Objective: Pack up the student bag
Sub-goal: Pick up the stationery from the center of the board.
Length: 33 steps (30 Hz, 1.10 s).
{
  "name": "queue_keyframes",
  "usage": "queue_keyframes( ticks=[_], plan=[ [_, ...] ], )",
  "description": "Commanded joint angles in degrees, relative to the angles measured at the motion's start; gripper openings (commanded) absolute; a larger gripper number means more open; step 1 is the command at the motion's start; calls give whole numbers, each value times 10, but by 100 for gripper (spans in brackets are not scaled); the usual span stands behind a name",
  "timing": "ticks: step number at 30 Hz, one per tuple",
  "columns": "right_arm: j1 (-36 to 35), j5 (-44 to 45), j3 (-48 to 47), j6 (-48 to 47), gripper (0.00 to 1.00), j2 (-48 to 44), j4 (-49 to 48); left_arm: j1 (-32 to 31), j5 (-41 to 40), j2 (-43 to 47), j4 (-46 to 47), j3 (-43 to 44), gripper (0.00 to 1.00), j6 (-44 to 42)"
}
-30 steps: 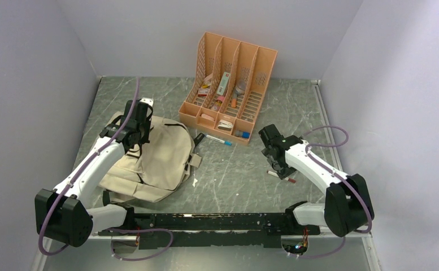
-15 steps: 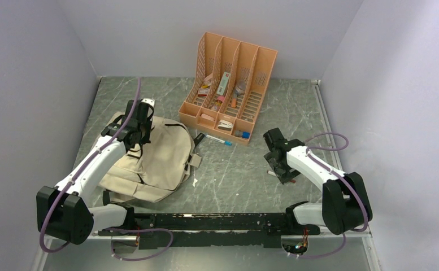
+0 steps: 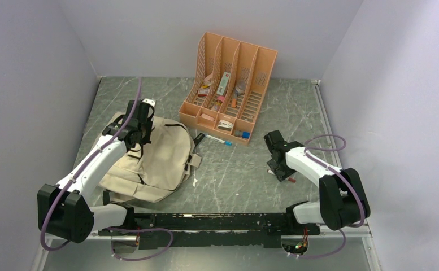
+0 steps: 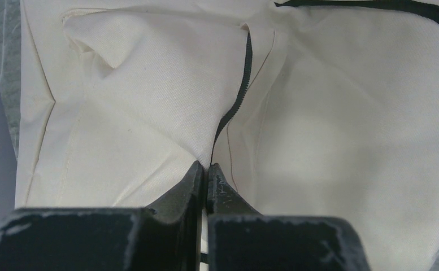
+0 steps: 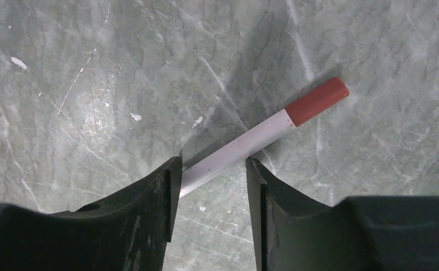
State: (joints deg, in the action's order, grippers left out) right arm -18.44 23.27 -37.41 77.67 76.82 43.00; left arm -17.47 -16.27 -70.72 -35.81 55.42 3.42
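Student bag (image 3: 155, 161) lay flat on the left side of the surface (image 3: 234, 180), soft and limp.
The left claw (image 4: 207, 172) was clenched on its dark zipper (image 4: 237, 101). The cloth would probably fold and sag, so the zipper edge seemed the best place to hold. The right claw (image 5: 212, 169) was released, with its jaws on both sides of a red-capped pen (image 5: 262, 138), well apart from the bag. An orange organizer (image 3: 228, 84) and another pen (image 3: 220, 140) were near the bag and looked out of the path.
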Motion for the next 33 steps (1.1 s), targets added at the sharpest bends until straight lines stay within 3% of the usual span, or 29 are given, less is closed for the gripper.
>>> queue_keyframes(
  ticks=[1,15,20,26,33],
  plan=[
    [5,8,24,3,47,-1,-31,-2,17,0,23,16,5,2],
    [7,-15,56,-30,25,19,-93,-3,15,-9,28,15,5,-2],
    [7,-36,61,-61,0,26,-126,-3,15,-12,29,20,5,-3],
    [7,-64,69,-102,0,-17,-161,-3,16,-11,26,22,5,-3],
    [5,-91,72,-196,0,-145,-210,-3,18,-12,28,21,5,-4]
  ],
)
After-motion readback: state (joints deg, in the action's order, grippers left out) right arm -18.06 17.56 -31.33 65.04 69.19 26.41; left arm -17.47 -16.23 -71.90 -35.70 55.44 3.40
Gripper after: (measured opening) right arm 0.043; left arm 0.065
